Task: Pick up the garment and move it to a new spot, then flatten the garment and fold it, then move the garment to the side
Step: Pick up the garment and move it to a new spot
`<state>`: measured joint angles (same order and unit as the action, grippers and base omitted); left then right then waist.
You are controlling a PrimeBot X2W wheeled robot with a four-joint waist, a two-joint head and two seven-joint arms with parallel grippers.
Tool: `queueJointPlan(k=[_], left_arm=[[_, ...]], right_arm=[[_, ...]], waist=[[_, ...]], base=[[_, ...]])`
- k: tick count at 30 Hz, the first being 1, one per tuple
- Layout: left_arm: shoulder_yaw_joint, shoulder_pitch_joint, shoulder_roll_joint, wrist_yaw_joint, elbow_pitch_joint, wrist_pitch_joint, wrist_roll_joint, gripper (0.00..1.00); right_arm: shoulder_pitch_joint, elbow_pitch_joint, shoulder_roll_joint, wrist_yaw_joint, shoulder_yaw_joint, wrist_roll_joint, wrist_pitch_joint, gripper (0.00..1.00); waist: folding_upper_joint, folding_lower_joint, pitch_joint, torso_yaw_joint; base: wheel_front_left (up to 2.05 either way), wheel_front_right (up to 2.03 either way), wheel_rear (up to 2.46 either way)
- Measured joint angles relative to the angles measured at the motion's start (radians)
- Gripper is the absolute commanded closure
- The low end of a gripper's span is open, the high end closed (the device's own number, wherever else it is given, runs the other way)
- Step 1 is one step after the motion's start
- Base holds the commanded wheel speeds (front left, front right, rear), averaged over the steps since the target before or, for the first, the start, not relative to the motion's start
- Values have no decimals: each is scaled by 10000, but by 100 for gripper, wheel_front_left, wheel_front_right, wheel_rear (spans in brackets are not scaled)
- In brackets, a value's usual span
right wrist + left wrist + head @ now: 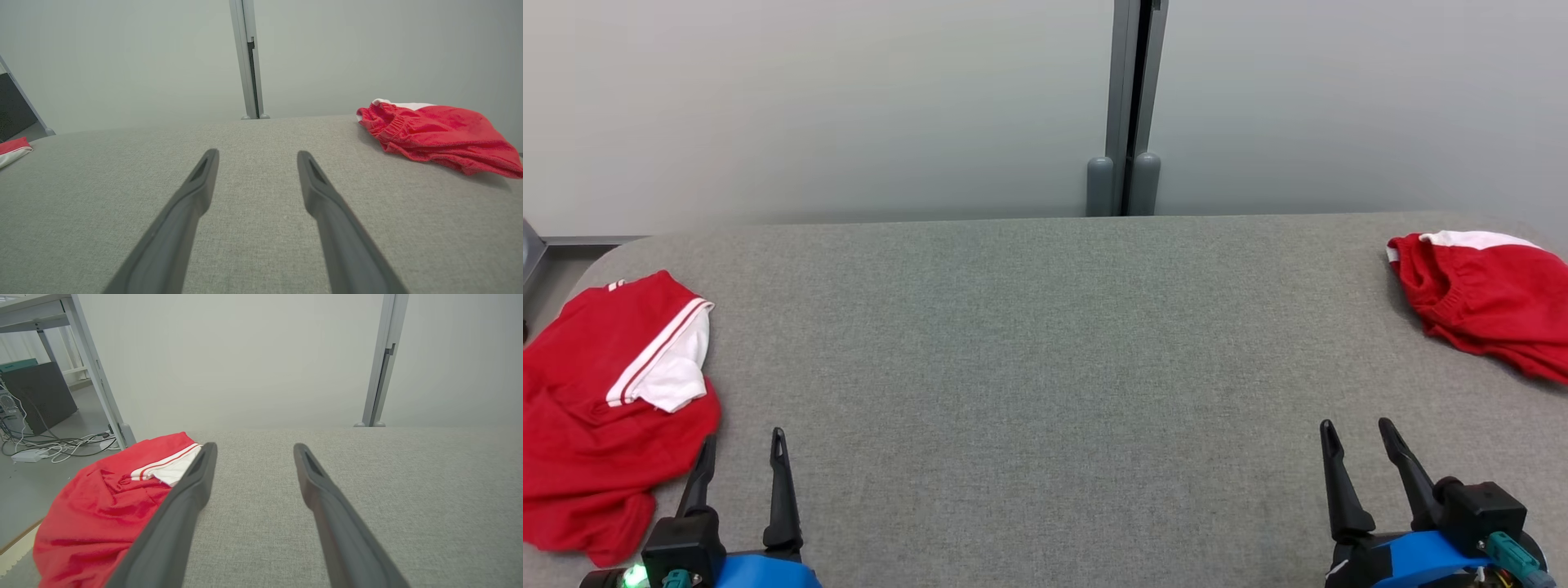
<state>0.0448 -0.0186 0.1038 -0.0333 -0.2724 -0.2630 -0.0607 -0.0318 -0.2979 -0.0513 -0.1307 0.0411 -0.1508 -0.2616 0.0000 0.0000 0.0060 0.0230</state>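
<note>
Two red garments lie on the grey fabric table (1045, 367). A crumpled red shirt with a white, red-striped sleeve (596, 408) (94, 510) sits at the left edge, partly hanging over it. Red shorts with a white band (1494, 302) (437, 126) lie bunched at the far right. My left gripper (743, 437) (254, 446) hovers open at the lower left, its left finger over the shirt's near edge, nothing between its fingers. At the lower right my right gripper (1357, 425) (257, 152) is open and empty, well short of the shorts.
A pale wall with a grey vertical post (1127, 106) runs behind the table. Left of the table, the left wrist view shows a desk leg (98, 375), a dark box (41, 392) and cables (53, 445) on the floor. A corner of the shirt (12, 147) shows at the right wrist view's left edge.
</note>
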Motion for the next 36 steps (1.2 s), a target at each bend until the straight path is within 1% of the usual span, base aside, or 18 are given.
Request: queueJointPlan(k=[12, 20, 27, 36], left_arm=[[58, -18, -13, -40, -123, 0, 17, 0], [140, -10, -10, -33, -134, 0, 56, 0], [303, -10, 36, -15, -88, 2, 58, 0], [336, -11, -15, 73, 71, 0, 71, 0]], right_arm=[[18, -13, 2, 0, -67, -17, 0, 0], [29, -38, 8, 0, -267, -50, -2, 0], [37, -27, 12, 0, -378, -127, -6, 0], [29, -27, 13, 0, -416, -169, -4, 0]], waist=[[0, 0, -4, 99], [0, 0, 23, 515], [0, 0, 33, 1179], [0, 0, 74, 2371]], base=[[0, 0, 0], [0, 0, 0], [0, 0, 0], [0, 0, 0]])
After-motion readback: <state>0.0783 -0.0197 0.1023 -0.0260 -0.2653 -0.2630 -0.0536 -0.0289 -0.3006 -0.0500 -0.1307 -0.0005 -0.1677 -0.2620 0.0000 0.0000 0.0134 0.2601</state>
